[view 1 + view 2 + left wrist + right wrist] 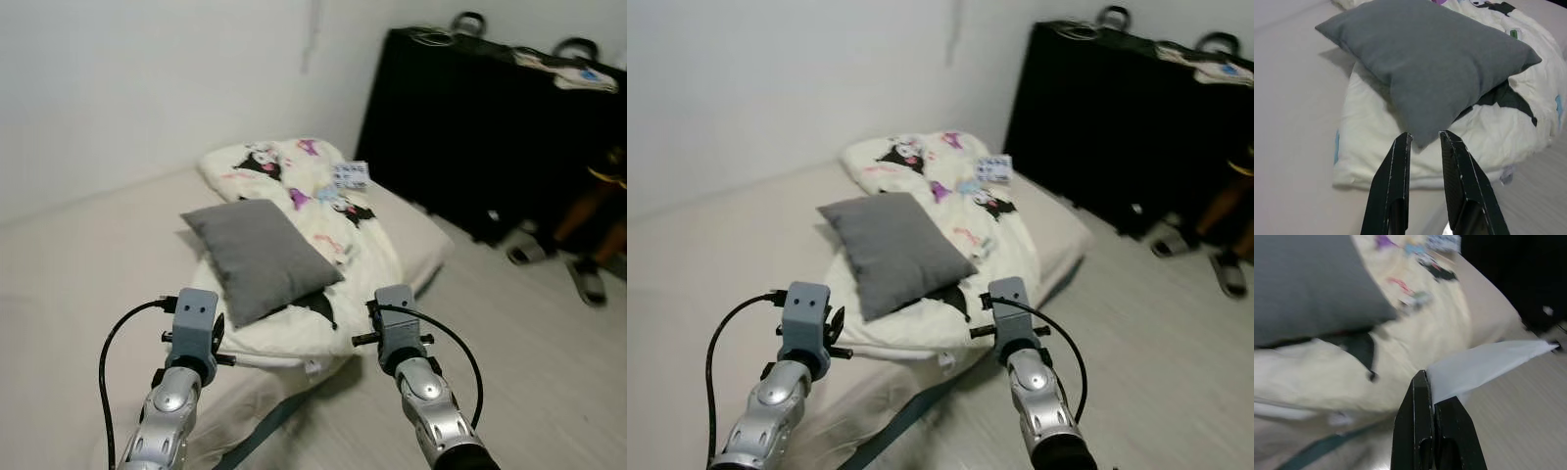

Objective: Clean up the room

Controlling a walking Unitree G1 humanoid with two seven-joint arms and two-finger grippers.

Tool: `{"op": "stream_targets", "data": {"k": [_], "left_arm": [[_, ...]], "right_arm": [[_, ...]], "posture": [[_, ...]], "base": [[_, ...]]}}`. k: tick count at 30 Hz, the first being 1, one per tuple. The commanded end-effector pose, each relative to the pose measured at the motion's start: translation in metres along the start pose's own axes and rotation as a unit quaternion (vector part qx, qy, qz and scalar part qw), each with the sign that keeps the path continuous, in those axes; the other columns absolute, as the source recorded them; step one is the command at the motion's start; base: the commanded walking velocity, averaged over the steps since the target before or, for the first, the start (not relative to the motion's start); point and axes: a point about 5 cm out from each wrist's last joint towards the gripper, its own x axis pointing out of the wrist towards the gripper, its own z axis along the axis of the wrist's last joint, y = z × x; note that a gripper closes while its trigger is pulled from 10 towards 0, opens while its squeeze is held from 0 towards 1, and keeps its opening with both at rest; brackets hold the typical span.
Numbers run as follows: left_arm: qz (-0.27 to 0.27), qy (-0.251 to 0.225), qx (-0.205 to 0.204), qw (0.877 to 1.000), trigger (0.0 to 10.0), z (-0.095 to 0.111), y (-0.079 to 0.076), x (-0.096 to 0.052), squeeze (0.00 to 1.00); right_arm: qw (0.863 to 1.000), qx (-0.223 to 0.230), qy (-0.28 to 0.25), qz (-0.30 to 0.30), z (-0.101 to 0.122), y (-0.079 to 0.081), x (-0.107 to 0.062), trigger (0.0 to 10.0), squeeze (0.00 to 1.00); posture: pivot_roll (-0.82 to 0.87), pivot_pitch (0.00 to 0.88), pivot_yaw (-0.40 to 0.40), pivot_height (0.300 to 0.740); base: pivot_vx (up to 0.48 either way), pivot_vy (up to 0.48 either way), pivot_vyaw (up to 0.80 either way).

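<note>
From the head cameras, the robot stands at the foot of a low mattress (88, 245) with both arms raised. A grey pillow (260, 255) lies on top of a crumpled cartoon-print duvet (328, 211), and a black cabinet stands against the wall beyond, with a person's feet (563, 259) on the floor beside it.

In the left wrist view, the left gripper (1425, 139) hangs just short of the pillow's (1430, 63) near corner, its fingers a little apart with nothing between them.

In the right wrist view, the right gripper (1431, 391) is pressed closed on a sheet of white paper (1484, 362), which sticks out over the edge of the bed toward the floor (1528, 406).

My guess is that it is gathering litter, the paper already in hand, and is lining up on the pillow. The next move would need the left fingers to spread wider and go forward over that corner.
</note>
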Motion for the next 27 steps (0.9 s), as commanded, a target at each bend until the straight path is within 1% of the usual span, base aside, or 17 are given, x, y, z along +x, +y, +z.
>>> {"op": "stream_targets", "data": {"k": [1,4,6,10,12,17,20,27], "left_arm": [[-0.005,0.012,0.009,1.0,10.0,-0.009,0.001,-0.004,0.0],[-0.004,0.015,0.009,1.0,10.0,-0.011,0.003,-0.005,0.0],[0.012,0.018,0.007,1.0,10.0,-0.015,0.008,-0.006,0.0],[0.021,0.018,0.008,1.0,10.0,-0.017,0.01,-0.007,0.0],[0.022,0.027,0.007,0.999,10.0,-0.022,0.01,-0.008,0.0],[0.016,0.036,0.01,0.999,10.0,-0.026,0.008,-0.009,0.0],[0.01,0.034,0.012,0.999,10.0,-0.028,0.004,-0.01,0.0],[0.01,0.029,0.016,0.999,10.0,-0.026,0.002,-0.009,0.0]], "right_arm": [[1.0,0.009,0.021,-0.011,-0.01,-0.006,-0.003,10.0,0.0],[1.0,0.013,0.025,-0.012,-0.012,-0.007,-0.004,10.0,0.0],[0.999,0.03,0.032,-0.02,-0.016,-0.008,-0.005,10.0,0.0],[0.998,0.036,0.036,-0.02,-0.018,-0.008,-0.006,10.0,0.0],[0.998,0.043,0.053,-0.013,-0.026,-0.005,-0.009,10.0,0.0],[0.997,0.037,0.062,-0.007,-0.031,-0.001,-0.011,10.0,0.0],[0.997,0.024,0.067,-0.011,-0.035,-0.001,-0.013,10.0,0.0],[0.997,0.021,0.067,-0.014,-0.036,-0.001,-0.014,10.0,0.0]], "posture": [[0.08,0.076,-0.056,0.74],[0.08,0.076,-0.056,0.74],[0.07,0.074,-0.054,0.74],[0.07,0.074,-0.054,0.74],[0.08,0.074,-0.055,0.74],[0.07,0.076,-0.05,0.74],[0.07,0.08,-0.051,0.74],[0.07,0.081,-0.058,0.74]], "base": [[0.0,0.0,-0.8],[0.0,0.0,-0.8],[0.0,0.0,-0.8],[0.0,0.0,-0.8],[0.0,0.0,-0.8],[0.0,0.0,-0.8],[0.0,0.0,-0.8],[0.0,0.0,-0.8]]}}
